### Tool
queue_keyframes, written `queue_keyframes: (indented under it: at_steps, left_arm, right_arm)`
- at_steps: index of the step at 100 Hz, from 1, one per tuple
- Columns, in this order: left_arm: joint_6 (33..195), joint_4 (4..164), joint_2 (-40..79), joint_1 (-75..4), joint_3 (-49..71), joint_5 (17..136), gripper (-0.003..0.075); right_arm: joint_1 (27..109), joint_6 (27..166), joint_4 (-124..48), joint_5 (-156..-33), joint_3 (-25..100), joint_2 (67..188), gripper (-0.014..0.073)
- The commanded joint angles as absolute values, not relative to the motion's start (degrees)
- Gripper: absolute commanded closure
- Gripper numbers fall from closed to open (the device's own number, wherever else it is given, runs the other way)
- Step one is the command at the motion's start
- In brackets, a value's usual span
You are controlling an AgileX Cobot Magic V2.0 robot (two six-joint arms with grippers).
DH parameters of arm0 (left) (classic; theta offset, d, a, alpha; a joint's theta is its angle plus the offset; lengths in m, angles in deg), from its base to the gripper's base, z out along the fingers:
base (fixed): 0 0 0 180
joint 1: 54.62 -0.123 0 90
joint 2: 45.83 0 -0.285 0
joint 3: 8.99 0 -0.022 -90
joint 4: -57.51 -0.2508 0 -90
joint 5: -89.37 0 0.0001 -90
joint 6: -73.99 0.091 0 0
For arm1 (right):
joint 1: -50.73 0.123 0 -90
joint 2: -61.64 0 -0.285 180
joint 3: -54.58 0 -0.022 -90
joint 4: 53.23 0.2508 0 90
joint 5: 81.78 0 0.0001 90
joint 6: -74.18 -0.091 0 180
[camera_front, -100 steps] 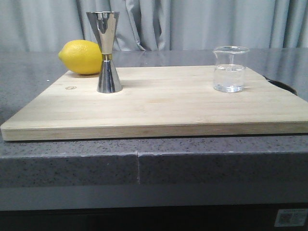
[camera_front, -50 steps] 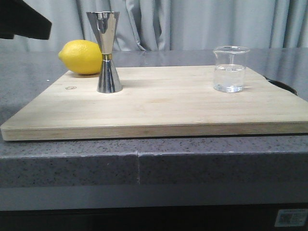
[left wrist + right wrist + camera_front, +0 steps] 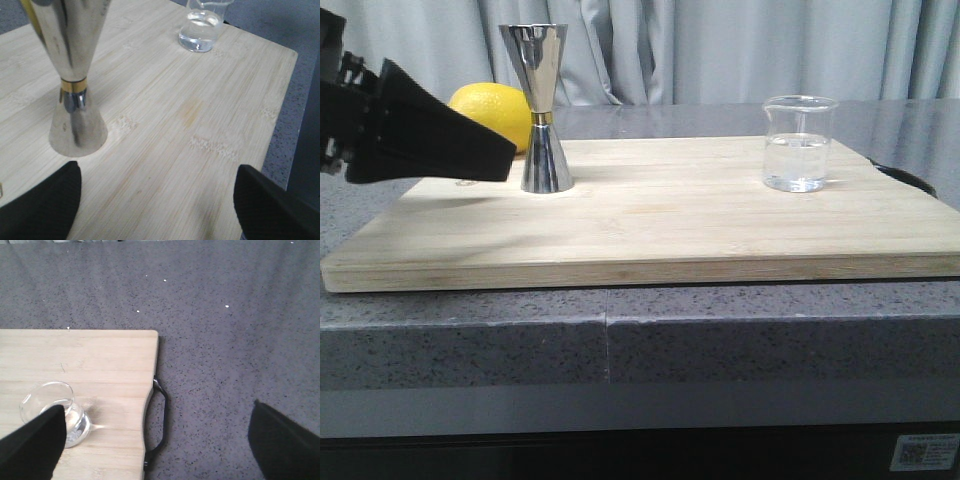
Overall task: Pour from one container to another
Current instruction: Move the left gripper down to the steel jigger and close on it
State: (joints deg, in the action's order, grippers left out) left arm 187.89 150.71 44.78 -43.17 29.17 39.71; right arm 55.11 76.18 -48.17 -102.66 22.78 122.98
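Observation:
The clear glass beaker (image 3: 800, 145), about half full of clear liquid, stands on the right of the wooden board (image 3: 650, 225). The steel jigger (image 3: 542, 110) with its gold waist band stands upright on the left. My left gripper (image 3: 470, 150) hovers open just left of the jigger, low over the board. In the left wrist view the jigger (image 3: 75, 75) stands just ahead of one finger (image 3: 45, 205), and the beaker (image 3: 202, 27) is far off. My right gripper (image 3: 157, 445) is open above the board's right edge; one finger (image 3: 30, 445) overlaps the beaker (image 3: 55, 412).
A yellow lemon (image 3: 485, 103) lies behind the jigger, partly hidden by my left gripper. A black handle (image 3: 160, 425) juts from the board's right edge over the grey speckled counter (image 3: 235, 340). Grey curtains hang at the back.
My left gripper has come into the front view from the upper left and dropped down and to the right, close beside the jigger. Beaker, jigger and lemon have not moved.

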Motion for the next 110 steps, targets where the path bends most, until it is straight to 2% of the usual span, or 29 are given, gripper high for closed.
queue_keyframes:
  at_steps: [1, 56, 110]
  left_arm:
    - [190.8, 156.7, 45.0, -43.7, 27.7, 35.2, 0.0154]
    - [194.3, 160.6, 47.1, -44.0, 20.2, 32.7, 0.0154]
    - [194.2, 160.8, 56.6, -43.9, 14.6, 30.4, 0.0154]
  right_arm:
    - [55.2, 76.7, -48.7, -98.4, 24.9, 122.6, -0.0075]
    - [55.2, 76.7, -48.7, -97.3, 24.9, 122.6, -0.0075]
    - [55.2, 76.7, -48.7, -96.6, 24.9, 122.6, -0.0075]
